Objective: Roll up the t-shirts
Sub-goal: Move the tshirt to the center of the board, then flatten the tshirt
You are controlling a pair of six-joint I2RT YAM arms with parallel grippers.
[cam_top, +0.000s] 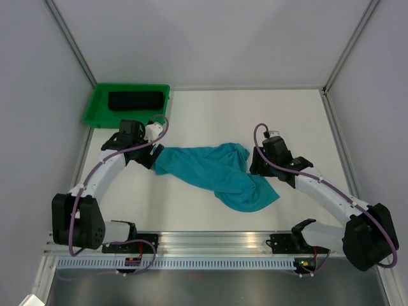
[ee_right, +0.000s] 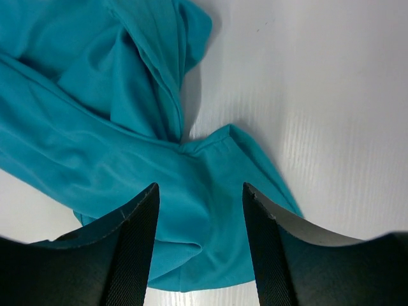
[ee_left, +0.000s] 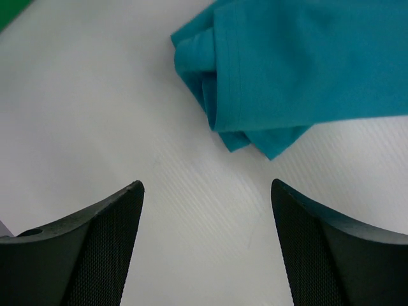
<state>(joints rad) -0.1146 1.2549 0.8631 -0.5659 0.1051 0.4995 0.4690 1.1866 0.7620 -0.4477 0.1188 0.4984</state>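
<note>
A teal t-shirt [cam_top: 213,172] lies crumpled in a long heap across the middle of the white table. A black t-shirt [cam_top: 135,100] sits rolled up in the green tray [cam_top: 95,107] at the back left. My left gripper [cam_top: 151,156] is at the teal shirt's left end. In the left wrist view the left gripper [ee_left: 206,185] stands open over bare table, with the folded edge of the teal shirt [ee_left: 299,70] just ahead. My right gripper [cam_top: 255,167] is at the shirt's right side. It [ee_right: 199,186] is open, with teal cloth [ee_right: 127,146] lying slack below and between its fingers.
White walls with metal posts close in the table on the left, right and back. The arms' bases and a slotted rail [cam_top: 210,255] run along the near edge. A green corner of the tray [ee_left: 9,9] shows at the top left of the left wrist view.
</note>
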